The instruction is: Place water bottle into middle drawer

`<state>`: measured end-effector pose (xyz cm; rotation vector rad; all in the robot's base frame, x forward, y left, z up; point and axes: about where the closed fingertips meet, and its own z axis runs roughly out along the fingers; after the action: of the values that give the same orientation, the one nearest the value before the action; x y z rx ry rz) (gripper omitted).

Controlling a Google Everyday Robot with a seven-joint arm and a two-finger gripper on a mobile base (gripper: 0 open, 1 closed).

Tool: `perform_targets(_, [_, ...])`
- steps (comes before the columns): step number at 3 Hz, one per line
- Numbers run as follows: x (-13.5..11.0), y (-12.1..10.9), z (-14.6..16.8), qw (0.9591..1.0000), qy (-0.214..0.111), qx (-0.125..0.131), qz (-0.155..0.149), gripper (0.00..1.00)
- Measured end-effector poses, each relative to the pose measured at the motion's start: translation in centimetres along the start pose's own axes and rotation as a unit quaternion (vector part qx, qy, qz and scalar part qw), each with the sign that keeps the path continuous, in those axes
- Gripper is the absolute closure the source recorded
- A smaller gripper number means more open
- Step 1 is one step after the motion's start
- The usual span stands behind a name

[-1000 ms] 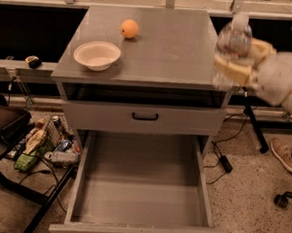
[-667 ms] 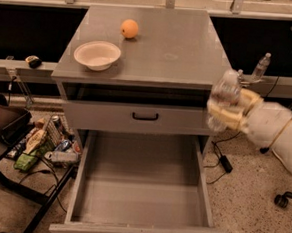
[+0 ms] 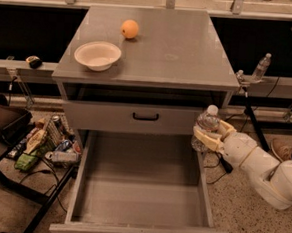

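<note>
The water bottle (image 3: 206, 123), clear ribbed plastic with a white cap, is held upright in my gripper (image 3: 209, 136), whose cream fingers (image 3: 207, 140) are shut around its body. It hangs at the right side of the cabinet, just outside and above the right wall of the middle drawer (image 3: 141, 188). That drawer is pulled out wide, a deep grey box with a flat floor. My white arm (image 3: 262, 169) comes in from the right.
An orange (image 3: 130, 28) and a white bowl (image 3: 97, 55) sit on the cabinet top (image 3: 181, 46). A drawer front with a black handle (image 3: 145, 117) is above the open drawer. A small clear bottle (image 3: 261, 66) stands on the right ledge. Clutter (image 3: 44, 144) lies at the left.
My gripper with the water bottle has moved down and to the left, from beside the cabinet top's right edge to beside the open drawer's right wall.
</note>
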<state>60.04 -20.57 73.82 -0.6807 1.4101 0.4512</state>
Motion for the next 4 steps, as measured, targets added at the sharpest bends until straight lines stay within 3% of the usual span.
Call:
perform_targets(1, [2.0,0.2,0.1,0.9998,-0.004,0.001,0.019,1.00])
perform_targets(2, [2.1,1.2,1.1,0.9996,0.001,-0.021,0.016,1.00])
perform_targets(3, [4.1,6.3,3.9,0.9947,0.002,-0.100,0.022,1.00])
perform_targets(4, [7.3,16.1,8.2,0.9736,-0.005,-0.228,0.006,1.00])
